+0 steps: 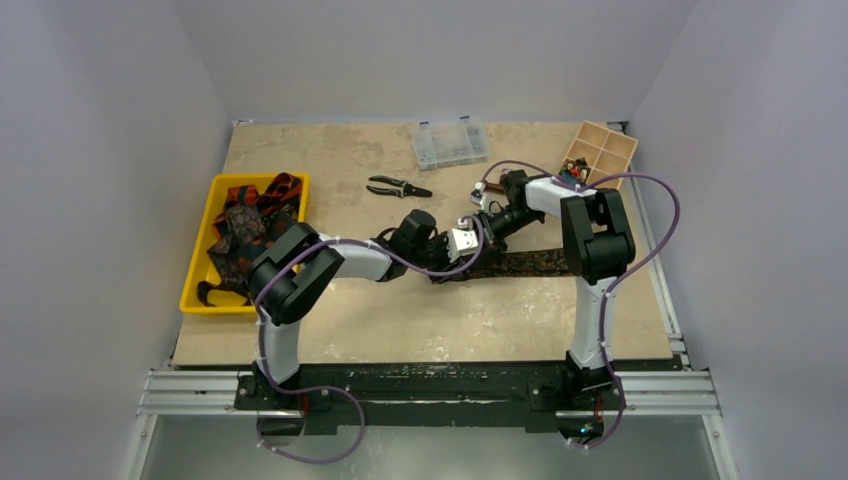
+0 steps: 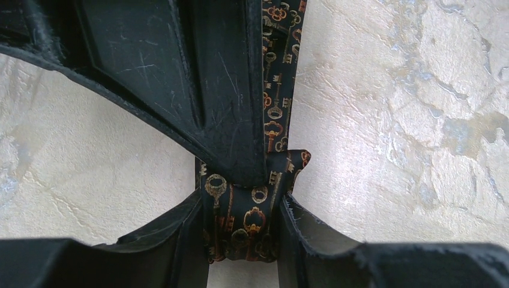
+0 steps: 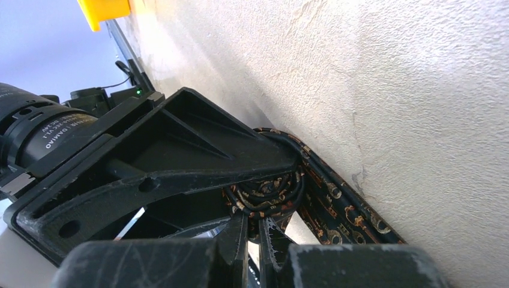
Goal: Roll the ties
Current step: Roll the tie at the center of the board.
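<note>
L pincer point(image 2: 243, 210): fingers point(image 2: 312, 240) sit one on each side of the folded end of the tie point(image 2: 277, 102), w/ the cloth pinched between them. No gap is visible betw. finger and cloth.

R pincer point(image 3: 257, 222): fingers pressed nearly together, tips nipping the coil point(image 3: 267, 193) wound at that same end. In the L wrist view, the R fingertip rests on the cloth just beyond the L fingers. In the top view, the L arm reaches in from the near-L side and the R arm from the near-R side.

Tie: dark cloth w/ gold and reddish key print. The rolled end sits approx. at ctr of the counter point(image 1: 400, 320), on the surface. The unrolled length lies flat and runs from the coil toward the R side. It reaches the R arm's upright link, where its far end is hidden.

Remaining ties point(image 1: 245, 225): heaped in a yellow bin point(image 1: 191, 270) at the L edge of the counter, well apart from the coil. Colours seen are black, brown and red w/ orange spots.

Other items, far half of counter:
- Black-handled pliers point(image 1: 398, 187), lying flat betw. the bin and the R arm.
- Clear lidded box point(image 1: 450, 143), near the far edge.
- Wooden compartment tray point(image 1: 600, 152), at the far-R corner. One compartment holds small parts, type not legible.
</note>
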You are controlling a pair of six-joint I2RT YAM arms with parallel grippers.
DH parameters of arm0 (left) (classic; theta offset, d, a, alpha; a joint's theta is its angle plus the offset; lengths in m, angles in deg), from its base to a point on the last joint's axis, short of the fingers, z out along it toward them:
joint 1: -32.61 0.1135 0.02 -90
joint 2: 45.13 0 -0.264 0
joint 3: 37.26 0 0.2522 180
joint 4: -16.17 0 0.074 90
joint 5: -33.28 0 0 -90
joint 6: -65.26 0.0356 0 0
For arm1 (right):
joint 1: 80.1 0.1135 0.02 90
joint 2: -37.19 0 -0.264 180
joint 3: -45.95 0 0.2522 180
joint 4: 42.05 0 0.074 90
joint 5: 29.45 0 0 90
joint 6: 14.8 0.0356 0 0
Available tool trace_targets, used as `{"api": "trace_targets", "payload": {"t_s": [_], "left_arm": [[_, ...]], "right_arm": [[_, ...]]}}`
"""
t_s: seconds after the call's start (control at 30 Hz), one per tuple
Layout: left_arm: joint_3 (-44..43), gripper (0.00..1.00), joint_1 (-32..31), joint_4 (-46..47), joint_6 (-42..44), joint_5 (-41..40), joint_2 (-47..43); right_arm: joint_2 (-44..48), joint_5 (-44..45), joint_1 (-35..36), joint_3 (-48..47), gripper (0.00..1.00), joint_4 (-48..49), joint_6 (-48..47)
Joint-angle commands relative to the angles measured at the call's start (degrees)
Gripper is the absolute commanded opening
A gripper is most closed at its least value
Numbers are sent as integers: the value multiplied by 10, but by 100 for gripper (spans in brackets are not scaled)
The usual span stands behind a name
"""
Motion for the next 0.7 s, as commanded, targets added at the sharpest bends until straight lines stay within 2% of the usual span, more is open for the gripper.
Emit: {"api": "trace_targets", "payload": {"t_s": [0.0,0.13,0.23,0.5,0.6,0.67], "left_arm": [[18,39,10,-87,3,30,40],[39,56,32,-10,-15,89,27],[41,60,34,35,-19,117,30],[32,60,32,154,-43,135,67],[28,55,30,166,-56,130,82],[27,49,27,168,-58,116,88]], "right_arm": [[-23,86,3,-11,0,24,-26],[-24,122,3,-6,0,32,-23],[-28,142,3,-8,0,36,-21],[-29,185,3,-7,0,47,-30],[-27,194,3,-2,0,53,-36],[-24,194,3,0,0,56,-36]]}}
